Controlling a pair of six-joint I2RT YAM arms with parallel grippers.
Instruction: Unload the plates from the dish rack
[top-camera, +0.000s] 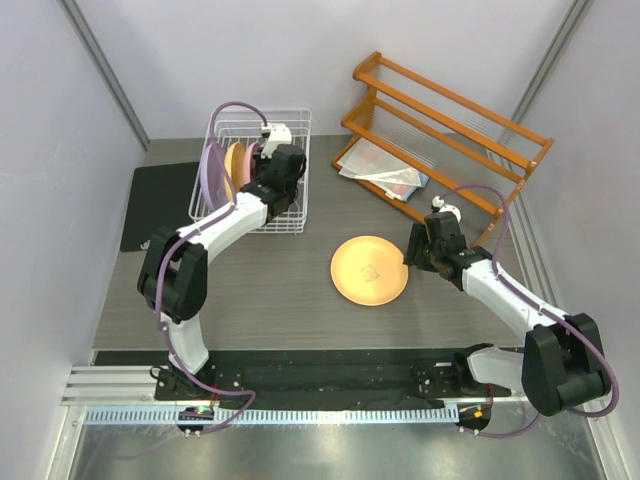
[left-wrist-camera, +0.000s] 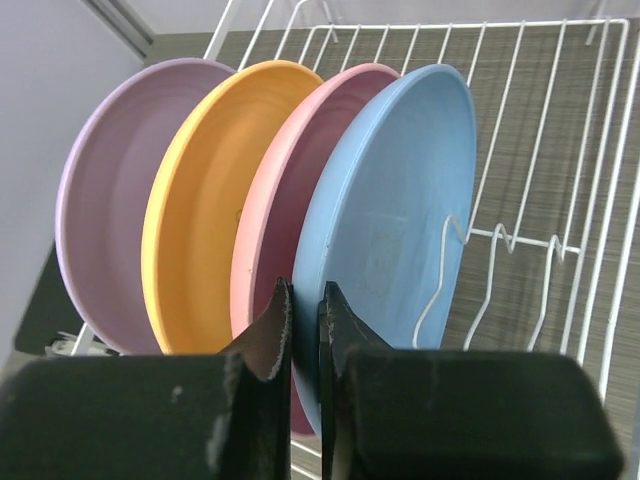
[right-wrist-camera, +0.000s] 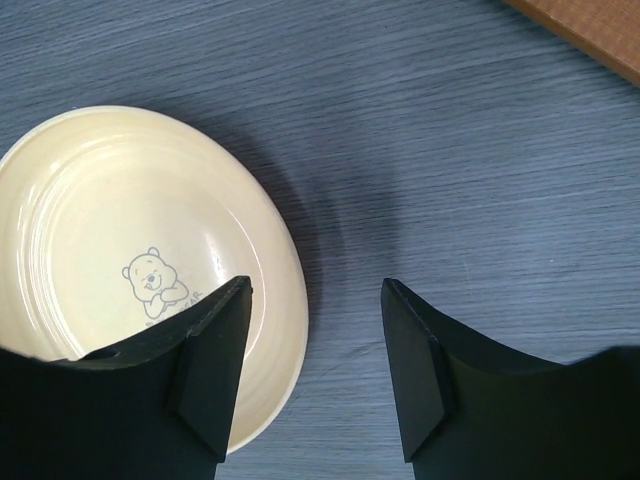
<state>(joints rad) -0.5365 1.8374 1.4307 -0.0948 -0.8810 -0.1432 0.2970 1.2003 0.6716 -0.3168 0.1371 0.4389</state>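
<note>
**Extraction pending: grip set, upward pull next**

Four round shallow plastic plates stand on edge in the white wire dish rack (top-camera: 285, 125): lilac plate (left-wrist-camera: 110, 200), yellow plate (left-wrist-camera: 210, 200), pink plate (left-wrist-camera: 300, 150) and light blue plate (left-wrist-camera: 400, 200), packed face to face in one row. The left pincer (left-wrist-camera: 305, 300) is clenched to a narrow slit on the upper rim of the light blue plate, which appears to be what it grasps. That plate is the end one of the row, with only bare tines beyond it.

The fifth, a round orange plastic plate (top-camera: 369, 270), lies flat on the grey wood-grain tabletop (top-camera: 270, 290), well apart from the rack. The right pincer (right-wrist-camera: 315, 290) hangs released above that plate's edge, one finger over the rim and the other over bare tabletop, holding nothing.

The coming move turns on the blue plate's plane. It stands upright and the pink plate is close against its back, so the pull should likely run upward along that plane, towards the open top of the rack. The left arm is plainly the nearer one; any sideways drift risks dragging the pink neighbour or catching a tine.
</note>
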